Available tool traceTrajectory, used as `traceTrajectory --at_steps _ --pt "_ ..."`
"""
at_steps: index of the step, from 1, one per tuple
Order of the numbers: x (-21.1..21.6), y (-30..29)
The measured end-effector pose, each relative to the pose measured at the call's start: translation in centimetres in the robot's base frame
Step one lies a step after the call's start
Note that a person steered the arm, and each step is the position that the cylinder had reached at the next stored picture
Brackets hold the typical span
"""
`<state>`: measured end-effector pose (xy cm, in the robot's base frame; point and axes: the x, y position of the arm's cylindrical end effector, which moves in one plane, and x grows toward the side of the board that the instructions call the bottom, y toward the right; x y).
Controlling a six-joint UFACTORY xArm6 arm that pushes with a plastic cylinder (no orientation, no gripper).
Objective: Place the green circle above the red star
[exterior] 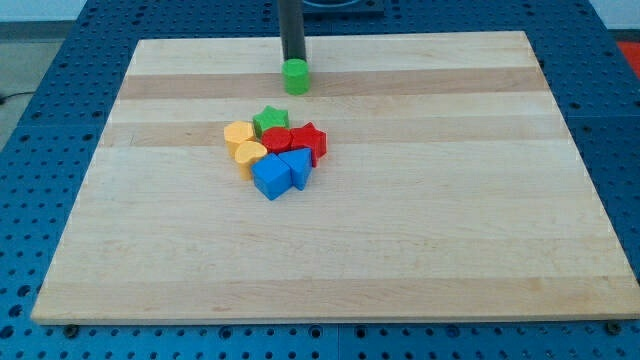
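green blocks (295,76) (269,121): 2 | red blocks (277,139) (310,139): 2 | yellow blocks (238,134) (250,156): 2 | blue blocks (270,177) (298,167): 2

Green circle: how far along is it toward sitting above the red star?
Partly done: the green circle lies toward the view's top from the red star, apart from the cluster, a little to the star's left. In hand: my tip sits right at the circle's top edge, apparently touching. Left: a push toward the view's bottom to close the gap, and perhaps a small nudge toward the view's right to line it up over the star.
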<state>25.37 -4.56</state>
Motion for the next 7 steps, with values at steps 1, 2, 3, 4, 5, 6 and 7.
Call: traceTrajectory --at_steps 1,2,3,4,5,6,7 --pt "1.2 0.5" --pt "2.6 2.1" --pt "1.5 2.1" --pt "1.4 0.0" --pt "3.4 -0.6" --pt "5.9 -0.5" --pt "6.9 0.3"
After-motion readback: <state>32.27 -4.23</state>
